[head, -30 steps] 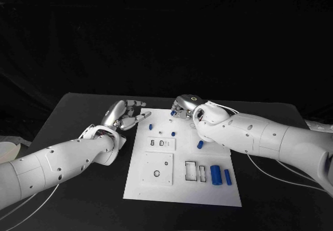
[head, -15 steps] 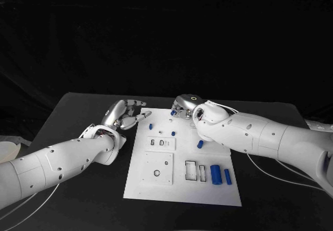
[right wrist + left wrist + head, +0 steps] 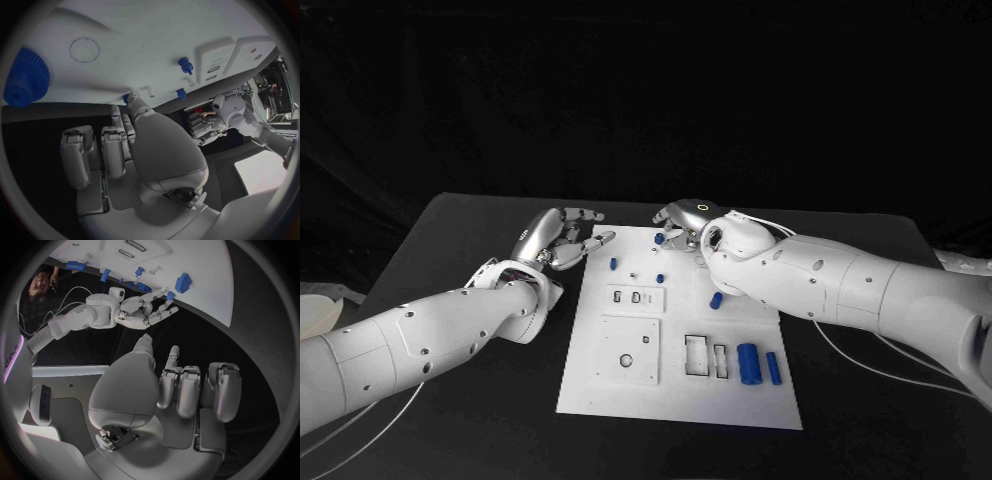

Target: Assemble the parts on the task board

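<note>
In the head view, the white task board point(image 3: 687, 345) lies in the middle of the black tabletop point(image 3: 444, 240). The left hand point(image 3: 564, 236) hovers just beside the far left corner of the board, its fingers point(image 3: 596, 239) loosely spread and holding nothing. The right hand point(image 3: 684, 222) hangs over the far edge of the board; whether its fingers are wide or closed, I cannot tell from here. On the board, two long blue parts point(image 3: 759, 364) lie side by side near the right edge, close to the robot. A short blue part point(image 3: 715, 299) lies further up, and small blue parts point(image 3: 613, 263) stand near the far end.

In the left wrist view, the left hand point(image 3: 181, 395) shows its fingers point(image 3: 224, 390) a little bent and apart, with nothing between them. Beyond it the right hand point(image 3: 145, 312) reaches to the board's edge point(image 3: 212, 300), its fingers spread, near a blue block point(image 3: 182, 283).

In the right wrist view, the right hand point(image 3: 134, 150) has its fingers point(image 3: 75, 155) bent inward but empty. A blue gear-like part point(image 3: 26, 76) sits on the board point(image 3: 156, 35) near its edge, and a small blue peg point(image 3: 185, 65) stands further off.
</note>
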